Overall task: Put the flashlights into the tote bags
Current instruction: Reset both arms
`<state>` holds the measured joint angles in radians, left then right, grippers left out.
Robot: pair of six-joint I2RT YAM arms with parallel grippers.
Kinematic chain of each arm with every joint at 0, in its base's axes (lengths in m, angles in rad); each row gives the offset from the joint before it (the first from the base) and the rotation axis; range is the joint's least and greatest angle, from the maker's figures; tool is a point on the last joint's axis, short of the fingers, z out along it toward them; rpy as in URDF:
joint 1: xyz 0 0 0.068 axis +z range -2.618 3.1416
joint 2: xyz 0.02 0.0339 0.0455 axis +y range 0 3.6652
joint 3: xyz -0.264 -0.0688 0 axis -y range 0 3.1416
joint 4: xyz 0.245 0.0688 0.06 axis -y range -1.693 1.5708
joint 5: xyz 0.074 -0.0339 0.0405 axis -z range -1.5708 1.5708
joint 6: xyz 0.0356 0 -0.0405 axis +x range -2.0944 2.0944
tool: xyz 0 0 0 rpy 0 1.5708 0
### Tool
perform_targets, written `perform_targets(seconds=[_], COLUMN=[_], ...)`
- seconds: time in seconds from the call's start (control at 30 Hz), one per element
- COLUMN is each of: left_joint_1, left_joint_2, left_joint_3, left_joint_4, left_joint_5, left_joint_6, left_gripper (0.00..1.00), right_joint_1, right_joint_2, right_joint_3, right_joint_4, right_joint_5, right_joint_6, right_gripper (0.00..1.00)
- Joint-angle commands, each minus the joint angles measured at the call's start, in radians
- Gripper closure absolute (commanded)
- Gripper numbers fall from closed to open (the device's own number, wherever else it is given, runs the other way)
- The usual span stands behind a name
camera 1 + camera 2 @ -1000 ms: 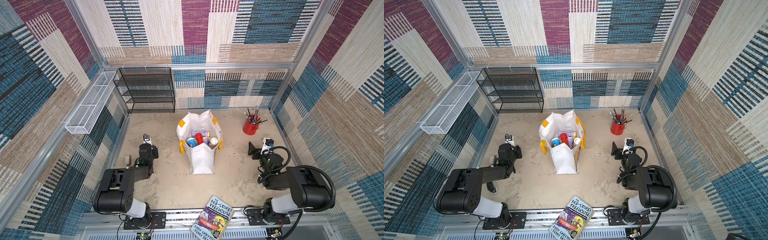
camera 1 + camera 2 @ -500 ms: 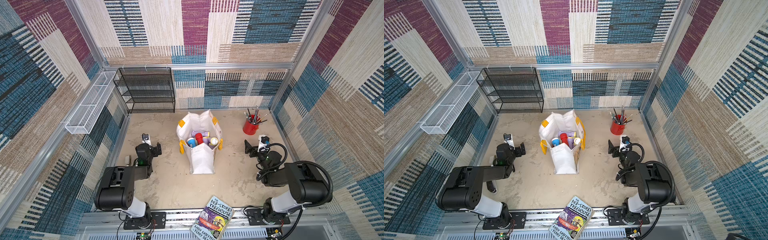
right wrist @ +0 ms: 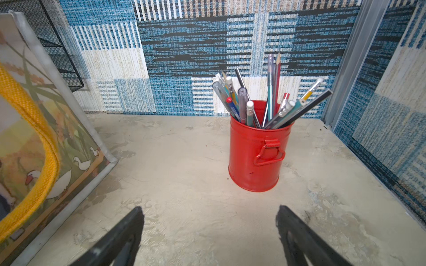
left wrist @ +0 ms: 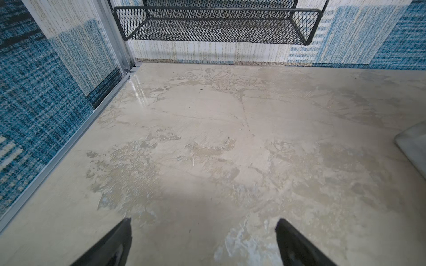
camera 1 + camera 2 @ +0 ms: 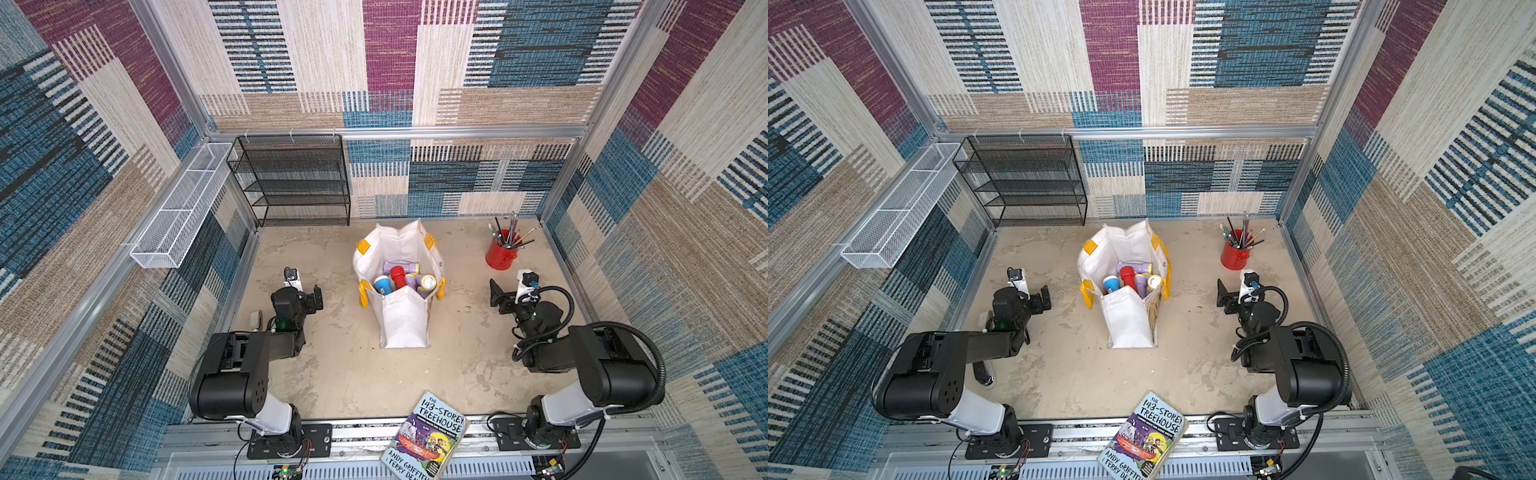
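Mottled beige stone-look tabletop (image 5: 353,374), patchy and faintly glossy, boxed in by woven patchwork walls (image 5: 390,62) of blue, plum and cream on aluminium framing. At the back, black mesh rack (image 5: 291,183); white wire basket (image 5: 178,216) high on a side wall. Mid-table, white tote bag (image 5: 403,320) upright, flashlights (image 5: 399,278) heaped inside (red, blue, lilac). Left gripper (image 4: 202,230) spread wide over bare surface, empty; right gripper (image 3: 209,221) likewise spread, empty, facing red cup (image 3: 253,156).

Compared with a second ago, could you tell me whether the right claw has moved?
Yes, slightly: the right claw has shifted toward the tote bag and a little nearer the red cup.
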<state>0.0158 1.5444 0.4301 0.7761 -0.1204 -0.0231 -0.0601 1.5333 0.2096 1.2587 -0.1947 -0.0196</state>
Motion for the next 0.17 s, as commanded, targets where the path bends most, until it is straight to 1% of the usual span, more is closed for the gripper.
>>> perform_targets(seconds=[0.0,0.13], left_joint_1=[0.006,0.007], left_joint_2=[0.001,-0.005], left_joint_3=[0.001,-0.005], left_joint_4=[0.039,0.043], left_joint_5=[0.033,0.033], left_joint_6=[0.0,0.003], left_gripper=[0.01,0.0], right_joint_1=[0.001,0.003], right_joint_2=[0.002,0.001], right_joint_3=[0.006,0.006], right_joint_4=[0.014,0.014], right_joint_5=[0.017,0.022], right_joint_6=[-0.008,-0.007], right_gripper=[0.09,0.09])
